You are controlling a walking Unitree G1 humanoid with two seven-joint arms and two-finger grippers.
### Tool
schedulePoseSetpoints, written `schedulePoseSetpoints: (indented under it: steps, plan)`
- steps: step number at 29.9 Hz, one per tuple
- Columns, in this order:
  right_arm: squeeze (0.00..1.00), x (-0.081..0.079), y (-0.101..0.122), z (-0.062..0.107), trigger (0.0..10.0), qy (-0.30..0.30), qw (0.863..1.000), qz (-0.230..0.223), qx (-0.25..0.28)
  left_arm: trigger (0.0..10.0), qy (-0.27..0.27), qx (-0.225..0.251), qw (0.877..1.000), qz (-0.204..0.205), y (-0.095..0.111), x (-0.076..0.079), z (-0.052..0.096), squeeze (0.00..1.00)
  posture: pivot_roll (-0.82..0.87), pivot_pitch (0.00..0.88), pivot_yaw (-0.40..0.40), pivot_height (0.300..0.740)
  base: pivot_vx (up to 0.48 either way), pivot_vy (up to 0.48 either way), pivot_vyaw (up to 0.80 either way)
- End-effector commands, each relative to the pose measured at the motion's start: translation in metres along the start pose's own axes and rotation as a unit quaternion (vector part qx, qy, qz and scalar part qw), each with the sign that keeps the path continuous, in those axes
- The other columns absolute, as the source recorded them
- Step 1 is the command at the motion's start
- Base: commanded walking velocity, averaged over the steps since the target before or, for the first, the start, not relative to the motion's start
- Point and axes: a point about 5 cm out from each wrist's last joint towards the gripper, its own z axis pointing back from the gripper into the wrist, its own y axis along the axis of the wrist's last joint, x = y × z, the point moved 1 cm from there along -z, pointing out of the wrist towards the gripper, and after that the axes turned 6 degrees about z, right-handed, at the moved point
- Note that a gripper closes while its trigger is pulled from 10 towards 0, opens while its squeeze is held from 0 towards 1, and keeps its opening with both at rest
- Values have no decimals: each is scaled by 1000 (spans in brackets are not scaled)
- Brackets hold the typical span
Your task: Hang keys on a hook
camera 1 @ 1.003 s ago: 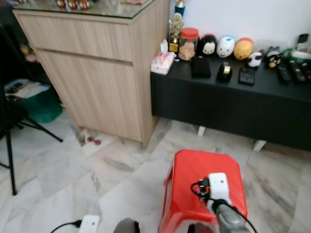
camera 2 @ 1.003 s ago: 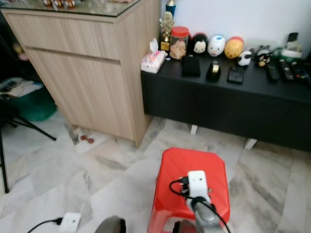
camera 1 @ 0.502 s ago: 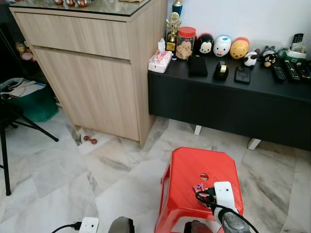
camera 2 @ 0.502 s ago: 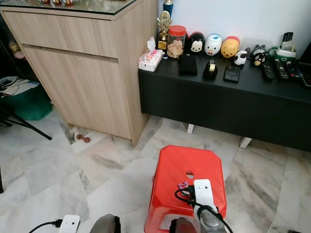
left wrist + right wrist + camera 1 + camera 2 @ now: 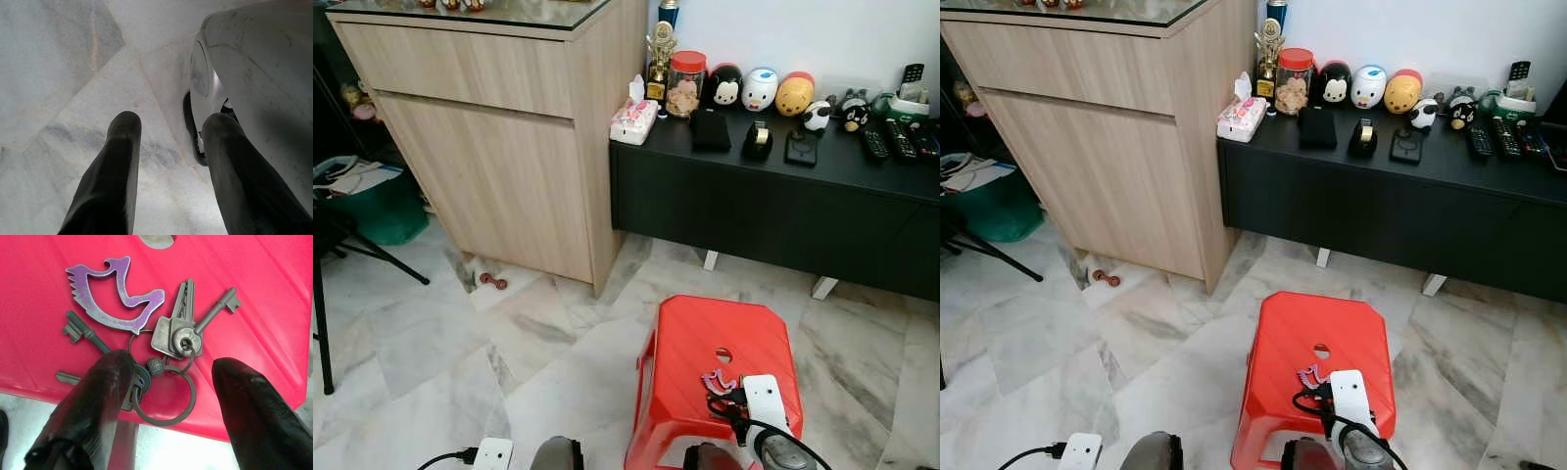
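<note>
Keys [image 5: 719,381] lie on the red stool [image 5: 685,343] from my head view, my right gripper [image 5: 749,403] poised above. Right wrist: my fingers [image 5: 93,401] spread wide, straddling the key ring [image 5: 164,399] — pickup step, so next I close. Left wrist: left gripper [image 5: 168,166] idle and parted over floor.

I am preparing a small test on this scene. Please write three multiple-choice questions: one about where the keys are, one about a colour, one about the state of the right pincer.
1. Where do the keys lie?
A. on the black cabinet
B. on the stool
C. on the floor

2. What colour is the stool?
A. red
B. green
C. white

3. How is the right pincer?
A. shut on the keys
B. open, its fingers either side of the key ring
C. holding a jar

Key: 1 B, the bunch rests on the stool's top near its front edge. 2 A, the seat is plainly red. 3 B, the wrist view shows a gap between the two black fingers, with the ring between them, not gripped.
</note>
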Motion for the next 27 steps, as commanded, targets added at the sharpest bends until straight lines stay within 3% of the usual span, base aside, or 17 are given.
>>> schedulePoseSetpoints:
  steps: [1,2,8,9,10,11,12,13,19,24,25,26,27]
  plan:
    - [961,-2,-2,0,10000,4,1000,-2,-10,10000,-3,-11,1000,-8,-7,1,1,0,116,94,-29,630,0,0,0]
    - [914,-2,-2,0,10000,4,1000,-2,-9,10000,-3,-11,1000,-8,-7,1,1,0,117,94,-29,630,0,0,0]
    - [906,-1,-2,0,10000,4,1000,-21,-15,10000,-5,-11,1000,-8,-7,2,1,0,114,96,-29,630,0,0,0]
    - [773,-2,-5,0,10000,7,999,-46,-25,10000,-5,-10,1000,-9,-7,2,1,0,113,96,-28,630,0,0,0]
    - [773,-2,-6,0,10000,8,998,-55,-30,10000,-5,-10,1000,-9,-7,2,1,0,113,96,-28,630,0,0,0]
    - [702,-3,-7,0,10000,10,997,-64,-35,10000,-5,-10,1000,-9,-7,2,1,0,112,95,-28,630,0,0,0]
    - [71,-6,-10,0,10000,18,995,-86,-49,10000,-5,-10,1000,-9,-7,2,1,0,114,95,-29,630,0,0,0]
    - [0,-7,-12,1,10000,21,993,-101,-54,10000,-5,-10,1000,-9,-7,2,1,0,115,95,-29,630,0,0,0]
    - [0,-14,-9,0,10000,39,984,-168,-55,10000,-3,-9,1000,-9,-7,2,1,0,117,95,-30,630,0,0,0]
    - [0,-16,0,-1,10000,52,982,-181,-31,10000,-1,-8,1000,-11,-7,1,1,0,117,96,-29,630,0,0,0]
    - [0,-16,5,-2,7686,59,980,-188,-15,10000,0,-7,1000,-11,-6,1,1,0,117,96,-29,630,0,0,0]
    - [0,-17,7,-2,2941,62,980,-190,-10,10000,1,-7,1000,-12,-6,1,1,0,117,96,-29,630,0,0,0]
    - [0,-17,8,-2,0,65,979,-191,-6,10000,2,-7,1000,-12,-6,1,1,0,117,96,-30,630,0,0,0]
